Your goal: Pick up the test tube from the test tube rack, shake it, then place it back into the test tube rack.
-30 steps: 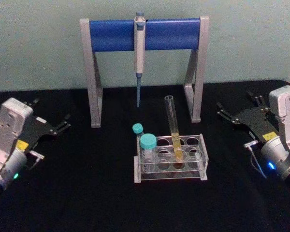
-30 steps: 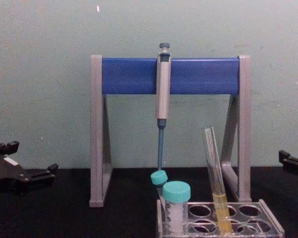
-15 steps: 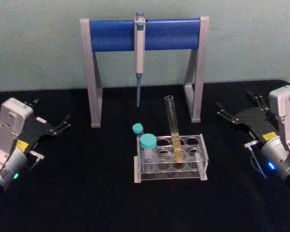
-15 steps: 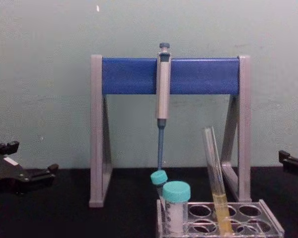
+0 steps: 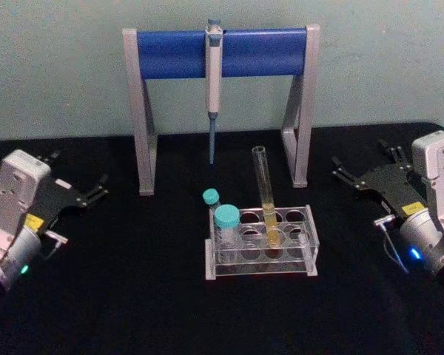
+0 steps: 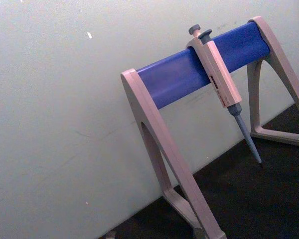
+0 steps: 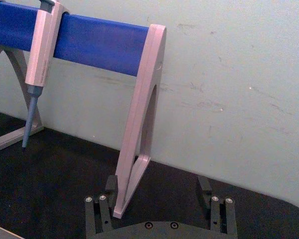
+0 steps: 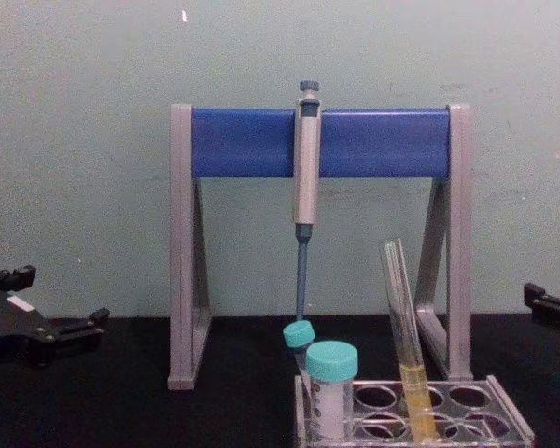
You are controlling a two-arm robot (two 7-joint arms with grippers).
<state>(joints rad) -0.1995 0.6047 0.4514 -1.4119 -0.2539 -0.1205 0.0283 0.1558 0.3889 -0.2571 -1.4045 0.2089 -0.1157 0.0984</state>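
Observation:
The test tube [image 5: 265, 194] is a long clear glass tube with yellow liquid at its bottom. It leans slightly in a middle hole of the test tube rack [image 5: 259, 265], a low clear plastic block at the table's centre. From the chest view, the test tube [image 8: 403, 327] rises well above the rack [image 8: 509, 418]. My left gripper [image 5: 79, 170] rests open at the far left of the table, well away from the rack. My right gripper [image 5: 359, 151] rests open at the far right, with nothing between its fingers [image 7: 98, 211].
Two teal-capped tubes [image 5: 226, 222] stand in the rack's left end. Behind the rack is a grey-and-blue stand [image 5: 220, 53] with a pipette [image 5: 213, 85] hanging from its bar. A black cloth [image 5: 133, 296] covers the table, and a pale wall is behind it.

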